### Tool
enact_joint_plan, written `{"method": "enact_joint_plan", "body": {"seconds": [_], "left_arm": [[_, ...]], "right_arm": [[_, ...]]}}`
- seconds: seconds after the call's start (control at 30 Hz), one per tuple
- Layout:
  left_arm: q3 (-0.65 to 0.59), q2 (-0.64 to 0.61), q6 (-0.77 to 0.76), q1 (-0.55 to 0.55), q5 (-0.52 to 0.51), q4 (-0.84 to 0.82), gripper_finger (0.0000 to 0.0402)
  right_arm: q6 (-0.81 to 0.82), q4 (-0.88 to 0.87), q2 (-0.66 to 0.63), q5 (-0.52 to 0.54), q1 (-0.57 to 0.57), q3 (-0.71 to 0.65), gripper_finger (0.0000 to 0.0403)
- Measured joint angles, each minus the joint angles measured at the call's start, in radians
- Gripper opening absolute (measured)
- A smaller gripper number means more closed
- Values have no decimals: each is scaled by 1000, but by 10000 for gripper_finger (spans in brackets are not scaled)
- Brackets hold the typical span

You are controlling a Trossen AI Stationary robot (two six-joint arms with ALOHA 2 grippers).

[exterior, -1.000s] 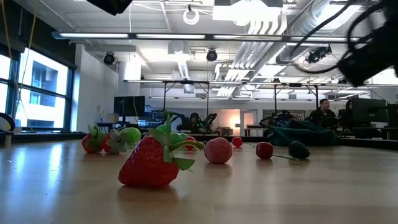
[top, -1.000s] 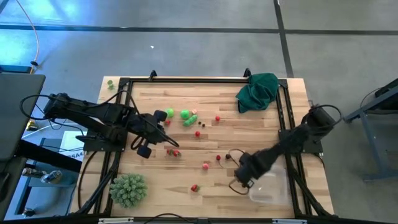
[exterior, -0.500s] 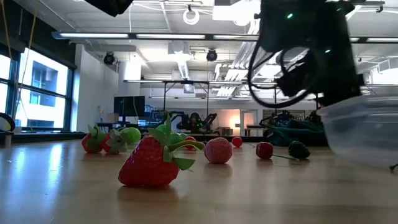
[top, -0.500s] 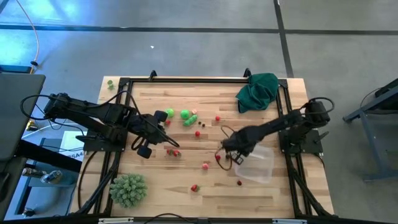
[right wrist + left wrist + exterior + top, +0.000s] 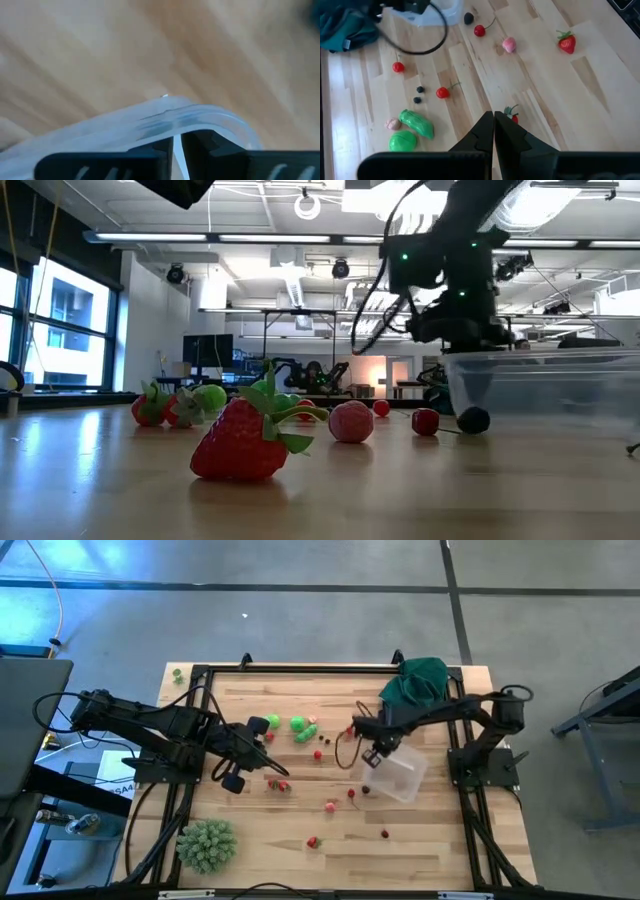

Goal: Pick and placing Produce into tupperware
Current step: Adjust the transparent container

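Wooden table [image 5: 300,850]; right gripper [image 5: 375,755] pinching tupperware [image 5: 402,776] — sliding it

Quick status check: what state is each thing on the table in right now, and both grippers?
Plastic box: clear, upright on the table, rim pinched by the right gripper.
Right gripper: shut on the box rim.
Left gripper: shut, empty, above a strawberry.
Toy fruit: loose on the table, none visible inside the box.
Green cloth: crumpled at the far right corner.
Spiky green ball: resting near the left front corner.

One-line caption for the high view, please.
Right end effector slides the clear tupperware beside scattered produce; left end effector waits.
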Motion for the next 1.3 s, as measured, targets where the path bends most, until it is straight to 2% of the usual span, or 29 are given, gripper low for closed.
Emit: {"method": "enact_joint_plan", "body": {"seconds": [0.3, 0.47, 0.6, 0.87, 1.3], "left_arm": [[0, 0, 0, 0, -12, 2, 5], [0, 0, 0, 0, -19, 3, 5], [0, -1, -6, 0, -19, 3, 5], [0, -1, -8, -1, -19, 3, 5], [0, -1, -8, -1, -19, 3, 5]], "right_arm": [[-92, 124, 19, -35, -54, 131, 25], [-114, 85, 87, -29, -32, 197, 25], [-140, -5, 116, 18, -15, 239, 25], [-111, 7, 117, -71, 70, 249, 25], [-6, 170, 117, -101, 180, 249, 25]]}}
